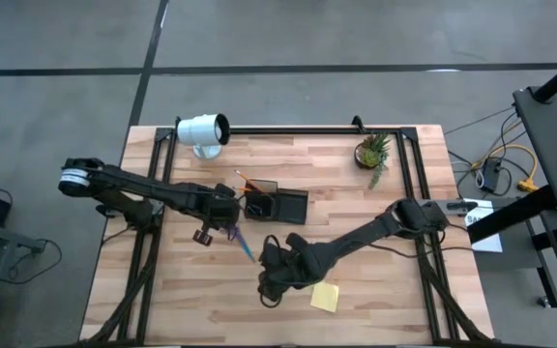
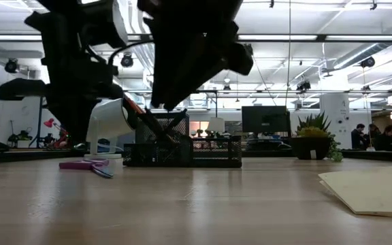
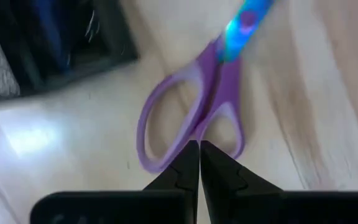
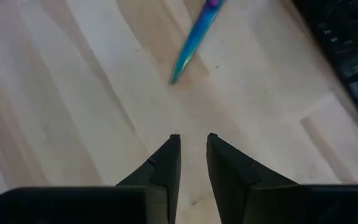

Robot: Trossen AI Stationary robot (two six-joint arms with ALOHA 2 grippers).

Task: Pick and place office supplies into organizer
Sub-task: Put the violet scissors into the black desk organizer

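Both claws hover near the purple scissors.

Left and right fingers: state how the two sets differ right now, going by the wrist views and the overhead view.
The left fingers are pressed together with no gap; the right fingers stand slightly apart. The left gripper hangs over the purple scissors handle loops, holding nothing; the right gripper hangs over bare table, with only the scissors' blue blade tip ahead. The left sits beside the black organizer; the right is nearer the yellow sticky-note pad. Both are dark and empty.
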